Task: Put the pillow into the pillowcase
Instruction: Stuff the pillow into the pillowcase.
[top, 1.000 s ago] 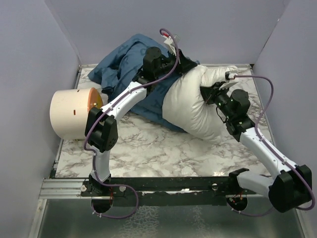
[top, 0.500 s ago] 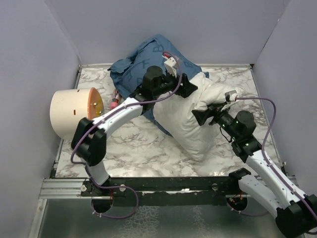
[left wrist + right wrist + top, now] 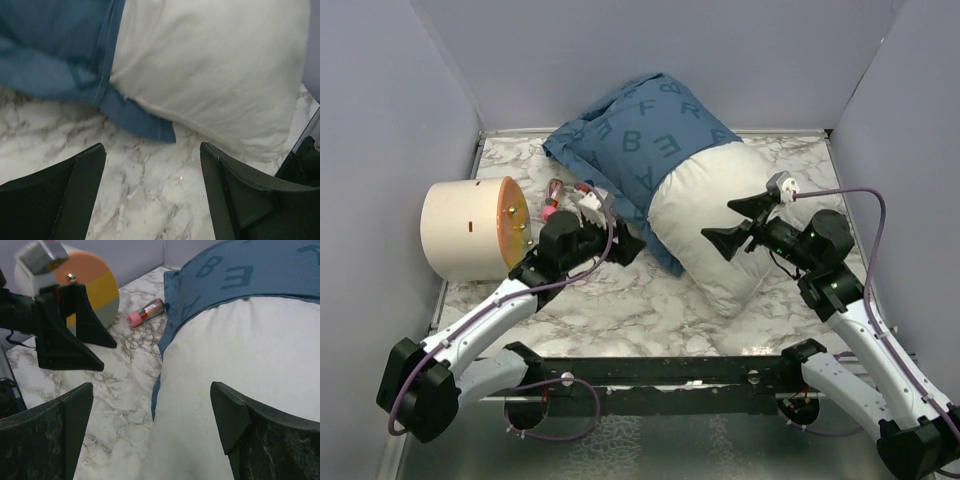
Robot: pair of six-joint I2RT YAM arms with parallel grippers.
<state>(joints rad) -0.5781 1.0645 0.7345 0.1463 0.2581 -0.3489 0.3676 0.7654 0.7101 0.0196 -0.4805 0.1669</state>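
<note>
Two hands stand with their fingers wide apart, and neither grips anything. The pillow (image 3: 715, 235) lies slantwise across the middle of the marble worktop (image 3: 620, 310). Its far-left part is inside the blue lettered pillowcase (image 3: 640, 135), and its near-right part sticks out bare and white. The pillowcase's closed end reaches the far wall. Its open hem runs across the pillow, and one loose blue corner lies flat on the marble at the pillow's left.

The left hand (image 3: 628, 245) is held well above the worktop just left of the pillow, fingers pointing right. In the left wrist view that blue corner lies beyond the gap between the fingers, apart from them. The right hand (image 3: 718, 222) is raised at the pillow's right, aimed left at the bare white part. Whether its fingers brush the fabric cannot be told.

At the far left a cream cylinder (image 3: 470, 228) with an orange and yellow face lies on its side. A small pink-capped tube (image 3: 552, 205) lies between it and the pillowcase.
</note>
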